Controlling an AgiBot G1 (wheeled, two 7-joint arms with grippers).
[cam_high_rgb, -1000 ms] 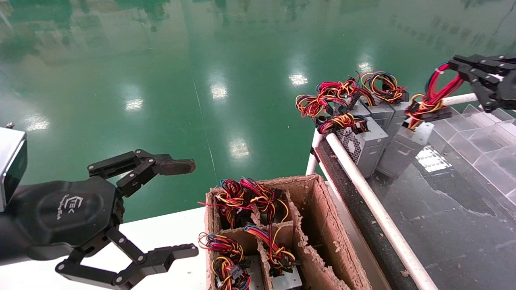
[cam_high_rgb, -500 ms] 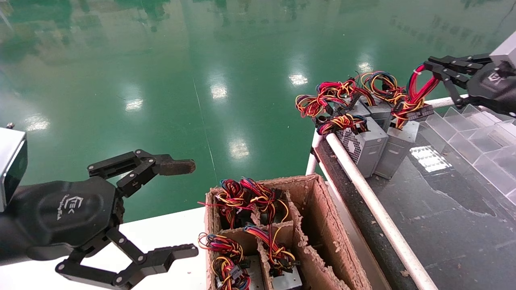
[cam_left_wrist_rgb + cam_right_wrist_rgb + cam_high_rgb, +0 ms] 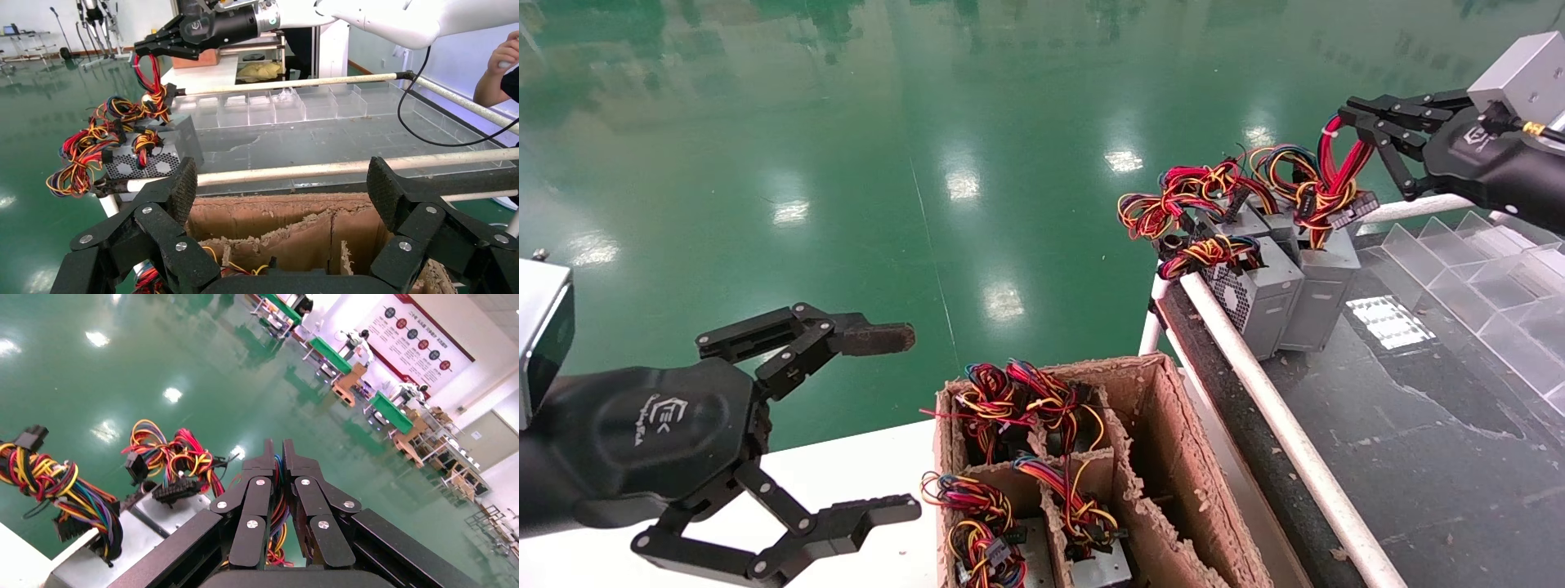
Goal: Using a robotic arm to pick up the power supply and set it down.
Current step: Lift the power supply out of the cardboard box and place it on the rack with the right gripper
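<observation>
The power supply [image 3: 1324, 282] is matt grey sheet metal with glossy plastic-sheathed wires. The cardboard box [image 3: 1164, 457] looks rough and frayed along its edges. The green floor [image 3: 846, 163] is glossy, mirroring lights. At two o'clock, clear plastic dividers [image 3: 1483, 269] shine.

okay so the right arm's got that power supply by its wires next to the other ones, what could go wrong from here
1. The right gripper is shut only on the tall red-and-blue wire loop, not on the small grey metal power supply box; the wires may slip or strain.
2. The box sits tight against the neighbouring grey boxes, whose red-yellow wire bundles could snag.

The left gripper is parked open by the cardboard box.
</observation>
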